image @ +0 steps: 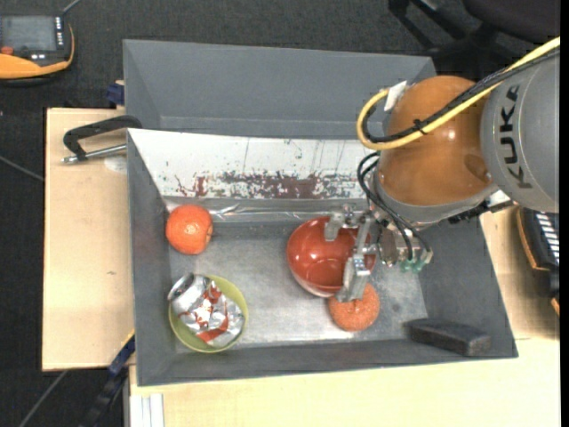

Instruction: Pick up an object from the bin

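My gripper [345, 258] hangs low over the right side of a red bowl [313, 254] in the middle of the bin. Its fingers stand apart, one finger [335, 227] at the bowl's far rim and the other [354, 278] reaching down at the bowl's near right edge. That lower fingertip ends just above an orange ball [356, 311], which lies against the bowl's front right. Nothing is clamped between the fingers.
A second orange ball [188, 229] lies at the left wall. A yellow-green bowl [233, 326] with a crushed silver-and-red drink can sits in the front left corner. A black block [447, 335] rests at the front right.
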